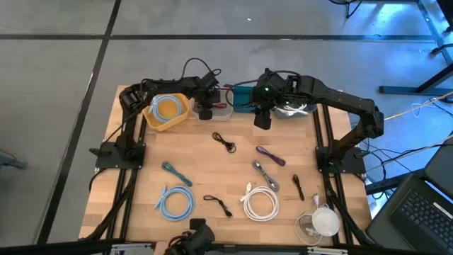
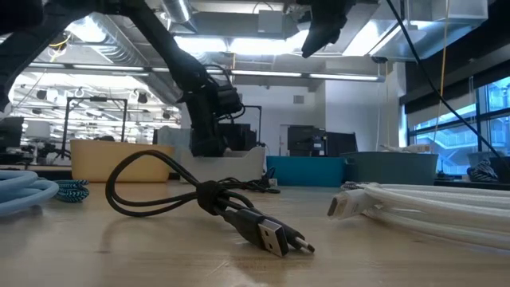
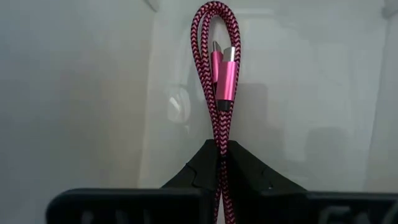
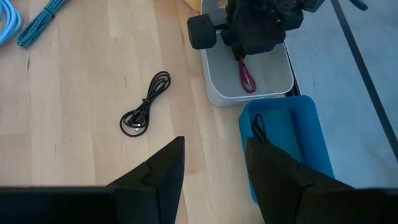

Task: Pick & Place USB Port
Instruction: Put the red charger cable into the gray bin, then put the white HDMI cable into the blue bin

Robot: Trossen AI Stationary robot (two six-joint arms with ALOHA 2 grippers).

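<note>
A pink braided USB cable [image 3: 219, 93], folded double with its pink-and-silver plugs [image 3: 225, 74] beside the loop, is in my left gripper [image 3: 221, 149], which is shut on it. That gripper [image 1: 205, 111] is lowered into the white bin [image 4: 273, 78] at the table's far edge, and the cable's loop [image 4: 247, 78] is inside the bin. My right gripper [image 4: 214, 155] is open and holds nothing. It is raised above the wood just near of the blue bin [image 4: 292, 134], to the right of the left gripper [image 4: 255, 25]. My left gripper pinches the folded pink cable between its two fingertips [image 3: 205, 163], on the doubled strands [image 3: 220, 140] just behind the plugs. The fingers come from above, pointing down into the white bin. The loop sticks out sideways from them; whether it touches the bin's floor I cannot tell.
A yellow bin [image 1: 168, 111] is left of the white one, and a grey bin [image 1: 294, 108] is right of the blue one, which holds a black cable [image 4: 258, 130]. On the wood lie black [image 1: 225, 142], purple [image 1: 270, 154], grey [image 1: 265, 173], white [image 1: 260, 202], blue [image 1: 175, 202] and teal [image 1: 177, 172] cables.
</note>
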